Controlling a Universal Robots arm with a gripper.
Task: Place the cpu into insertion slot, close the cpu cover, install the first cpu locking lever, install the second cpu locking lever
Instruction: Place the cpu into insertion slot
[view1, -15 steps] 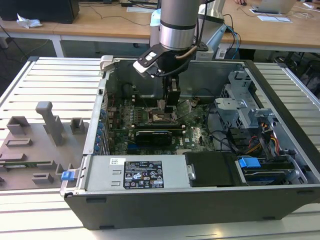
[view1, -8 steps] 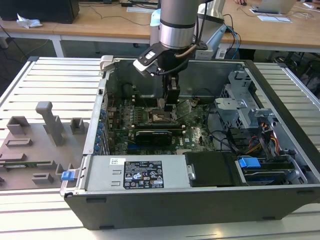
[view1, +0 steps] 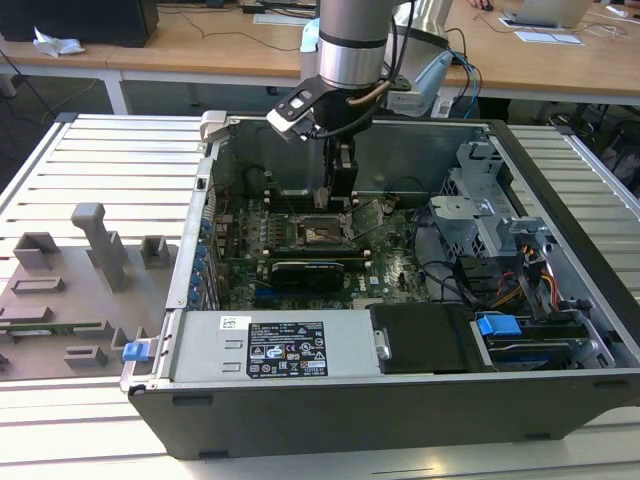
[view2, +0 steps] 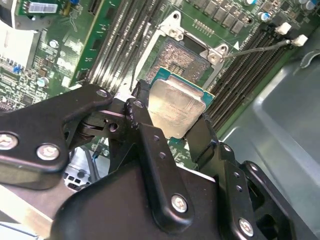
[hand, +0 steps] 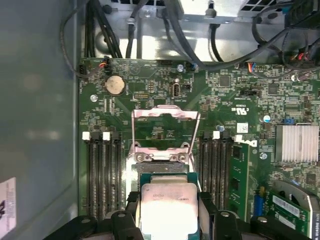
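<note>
**Chip gripped, socket bare: placing under way**

The first step, placing the chip, is the one in hand. In the exterior view the gripper (view1: 342, 190) hangs in the upper middle of the frame, inside the open computer case (view1: 300, 412) and over the green motherboard (view1: 395, 268).

In the second wrist view the jaws are clenched on the cpu (view2: 177, 107), one finger on each of two opposite edges, its pale metal top facing the camera. The insertion slot (view2: 182, 60) lies uncovered, its dark contact field showing; the chip overlaps only one edge of it, so I judge it not seated; how far above the board it hangs I cannot tell. A thin locking lever (view2: 260, 47) is swung out to the side, clear of the socket.

In the first wrist view the cpu cover (hand: 165, 113) stands raised just past the chip, between the banks of memory slots (hand: 102, 175).

As I judge it, the placing calls for the chip to be brought square over the socket, edges parallel to the metal rim, and lowered flat. A tilted or offset descent could harm the contacts; the grip should hold until the chip rests level.
</note>
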